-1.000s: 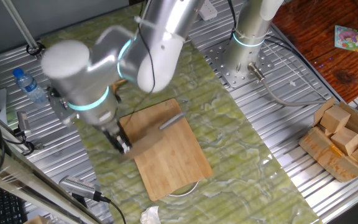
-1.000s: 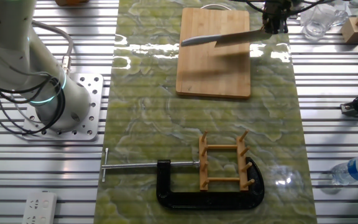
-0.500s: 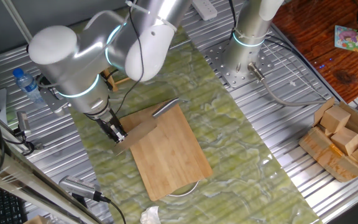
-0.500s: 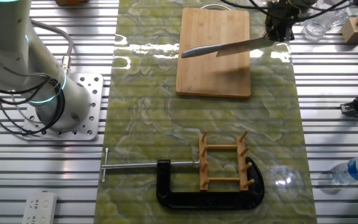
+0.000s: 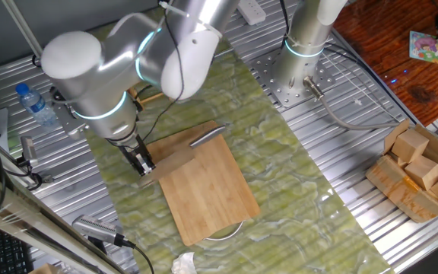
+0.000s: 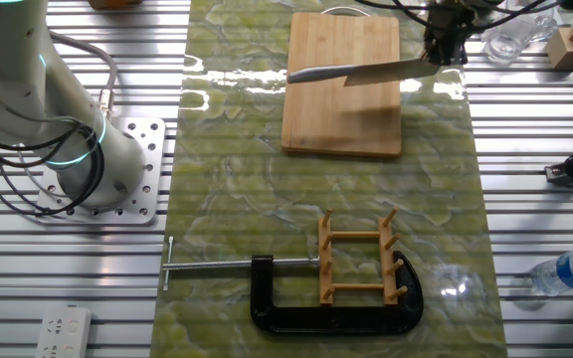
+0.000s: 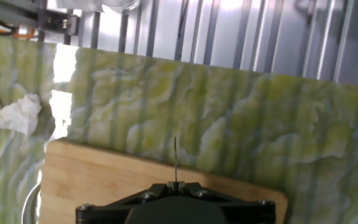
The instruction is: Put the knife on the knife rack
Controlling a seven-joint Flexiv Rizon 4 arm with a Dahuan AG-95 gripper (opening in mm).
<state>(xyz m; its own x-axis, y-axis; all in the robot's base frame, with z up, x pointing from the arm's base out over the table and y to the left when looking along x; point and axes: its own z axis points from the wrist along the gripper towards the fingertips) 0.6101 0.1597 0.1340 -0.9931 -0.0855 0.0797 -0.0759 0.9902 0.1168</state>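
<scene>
My gripper [image 5: 143, 163] is shut on the broad grey blade of the knife [image 5: 175, 152] and holds it above the left end of the bamboo cutting board [image 5: 207, 186]; the silver handle points away from the fingers. The other fixed view shows the gripper [image 6: 444, 52] with the knife [image 6: 376, 71] held roughly level over the board [image 6: 341, 109]. In the hand view the knife [image 7: 175, 158] shows edge-on as a thin line between the shut fingers. The knife rack [image 6: 359, 259] lies flat, apart from the board, held in a black clamp [image 6: 296, 313].
A second arm's base [image 5: 299, 72] stands at the table's back. A water bottle [image 5: 35, 103] stands at the left. A box of wooden blocks [image 5: 420, 171] sits at the right. Crumpled tissue [image 7: 8, 118] lies beside the board. Glassware [image 6: 510, 35] stands near the gripper.
The arm has shifted a little over the board's end with the knife held in it. The knife has stayed roughly level.
</scene>
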